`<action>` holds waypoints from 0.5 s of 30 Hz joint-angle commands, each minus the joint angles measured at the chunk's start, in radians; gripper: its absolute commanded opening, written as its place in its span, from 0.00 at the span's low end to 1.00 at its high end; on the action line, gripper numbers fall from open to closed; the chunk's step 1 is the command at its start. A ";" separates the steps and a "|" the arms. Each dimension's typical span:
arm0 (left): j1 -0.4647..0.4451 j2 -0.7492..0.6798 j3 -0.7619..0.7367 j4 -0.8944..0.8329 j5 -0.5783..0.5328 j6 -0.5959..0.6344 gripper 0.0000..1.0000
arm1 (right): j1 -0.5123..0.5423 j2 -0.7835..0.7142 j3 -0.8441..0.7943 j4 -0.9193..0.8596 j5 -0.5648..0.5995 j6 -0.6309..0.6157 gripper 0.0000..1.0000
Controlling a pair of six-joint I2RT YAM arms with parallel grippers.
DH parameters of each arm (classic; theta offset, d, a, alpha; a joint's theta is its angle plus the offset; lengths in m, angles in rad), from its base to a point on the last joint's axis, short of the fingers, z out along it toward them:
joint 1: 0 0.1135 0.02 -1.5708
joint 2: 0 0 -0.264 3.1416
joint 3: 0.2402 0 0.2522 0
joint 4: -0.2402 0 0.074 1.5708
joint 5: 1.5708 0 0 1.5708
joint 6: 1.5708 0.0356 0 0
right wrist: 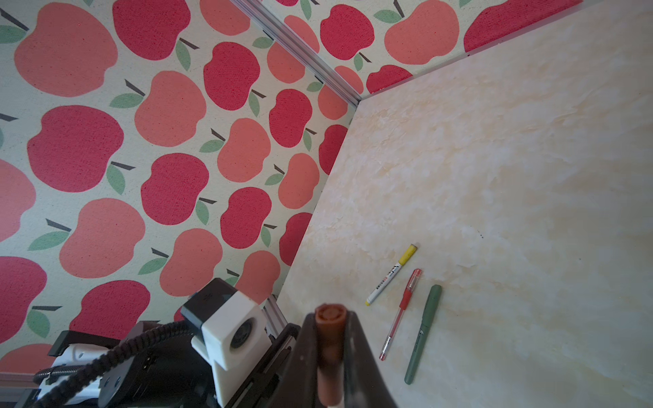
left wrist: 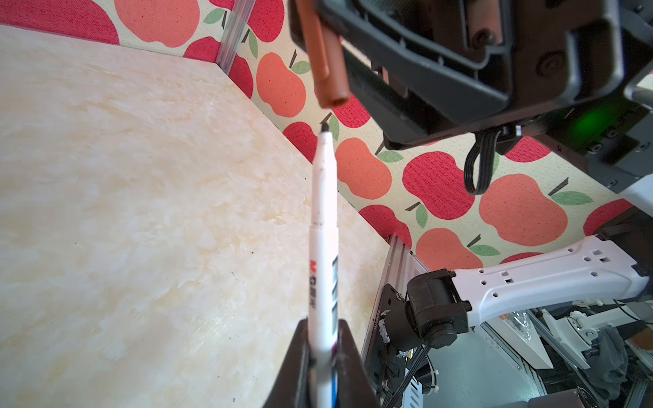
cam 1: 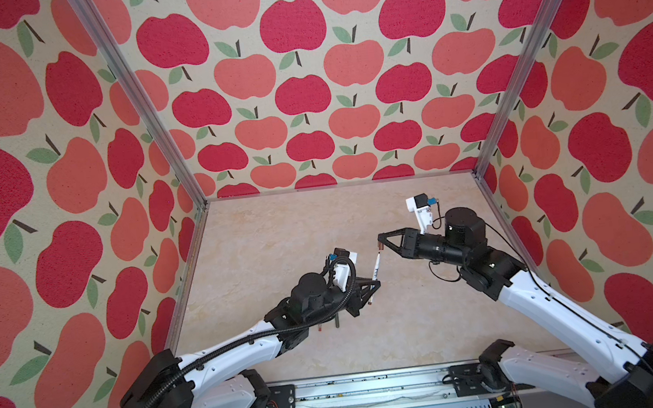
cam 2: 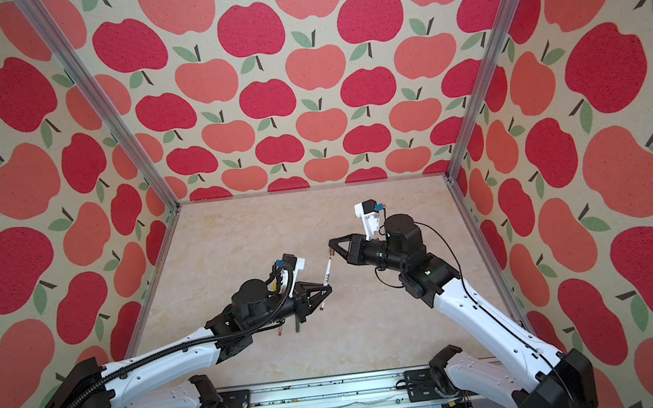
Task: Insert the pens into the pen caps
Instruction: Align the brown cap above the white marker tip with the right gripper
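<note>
My left gripper [left wrist: 323, 326] is shut on a white pen [left wrist: 323, 229] with a dark tip, held mid-air with the tip pointing away from me. My right gripper [right wrist: 329, 315] is shut on the brown pen cap [right wrist: 328, 339]. In the left wrist view the cap's [left wrist: 327, 63] open mouth faces the pen tip, a short gap apart and slightly off line. Both top views show the pen [cam 1: 376, 268] [cam 2: 328, 274] between the left gripper [cam 1: 376, 285] and the right gripper [cam 1: 380, 243]. On the table lie a yellow-capped white pen [right wrist: 390, 277], a red pen [right wrist: 401, 314] and a dark green pen [right wrist: 422, 335], caps on.
The three lying pens sit under my left arm in both top views; only the red [cam 1: 321, 327] and green [cam 1: 336, 323] ends show, plus a bit of the yellow one in the top right view. Apple-patterned walls with metal corner posts [cam 1: 185, 158] enclose the marbled table [cam 1: 278, 235]. A rail [cam 1: 379, 389] runs along the front edge.
</note>
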 commanded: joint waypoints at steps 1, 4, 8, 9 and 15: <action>-0.007 -0.017 0.012 -0.008 -0.010 0.029 0.00 | 0.009 -0.014 0.027 -0.018 0.004 -0.012 0.10; -0.007 -0.016 0.012 -0.010 -0.013 0.031 0.00 | 0.021 -0.006 0.015 -0.005 0.006 -0.005 0.10; -0.007 -0.022 0.008 -0.012 -0.016 0.035 0.00 | 0.035 0.001 0.008 -0.004 0.016 -0.010 0.10; -0.007 -0.025 0.006 -0.013 -0.017 0.035 0.00 | 0.036 0.000 0.006 -0.006 0.020 -0.011 0.10; -0.005 -0.030 0.006 -0.019 -0.019 0.041 0.00 | 0.037 0.002 0.000 -0.014 0.030 -0.025 0.10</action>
